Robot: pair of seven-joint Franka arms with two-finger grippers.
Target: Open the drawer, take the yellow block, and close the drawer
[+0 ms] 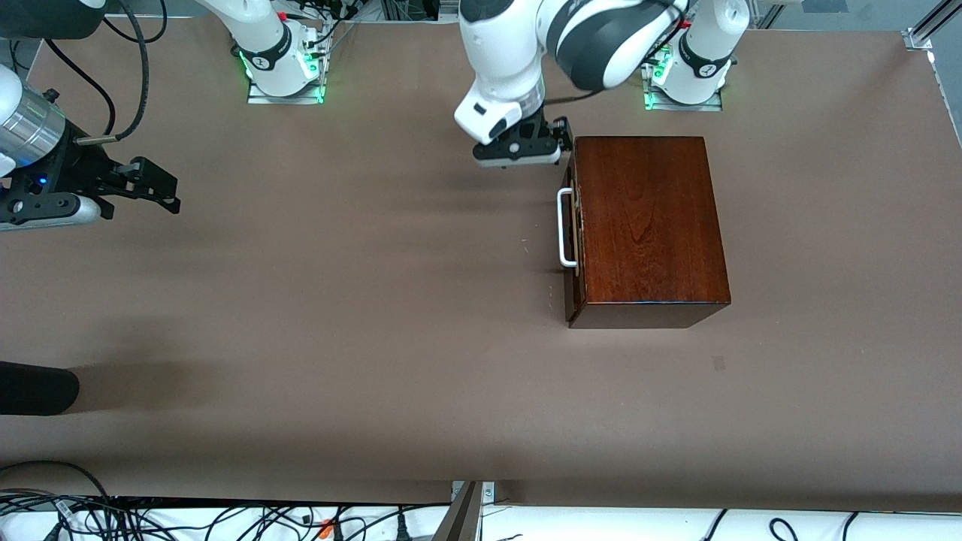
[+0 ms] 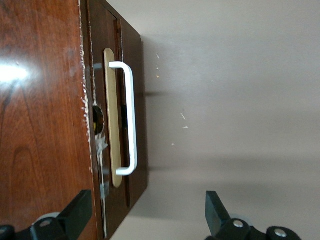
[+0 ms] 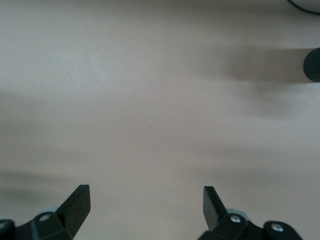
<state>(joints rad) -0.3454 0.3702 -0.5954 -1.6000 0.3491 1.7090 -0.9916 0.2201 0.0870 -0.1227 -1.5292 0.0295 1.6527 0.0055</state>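
Note:
The dark reddish-brown wooden box (image 1: pixel 650 225) stands toward the left arm's end of the table. Its drawer (image 1: pixel 573 233) is pushed in, and its white bar handle (image 1: pixel 564 229) faces the right arm's end. My left gripper (image 1: pixel 560 139) is open and empty, over the table just by the box's corner nearest the robots' bases. In the left wrist view the left gripper (image 2: pixel 146 215) stands ahead of the handle (image 2: pixel 131 120), apart from it. My right gripper (image 1: pixel 169 191) is open and empty, and that arm waits over bare table at its own end (image 3: pixel 146 212). The yellow block is hidden.
A black round-ended object (image 1: pixel 37 387) lies at the table's edge at the right arm's end, nearer the front camera; it also shows in the right wrist view (image 3: pixel 312 65). Cables (image 1: pixel 188 518) run along the near edge. The arm bases (image 1: pixel 285 71) stand at the robots' edge.

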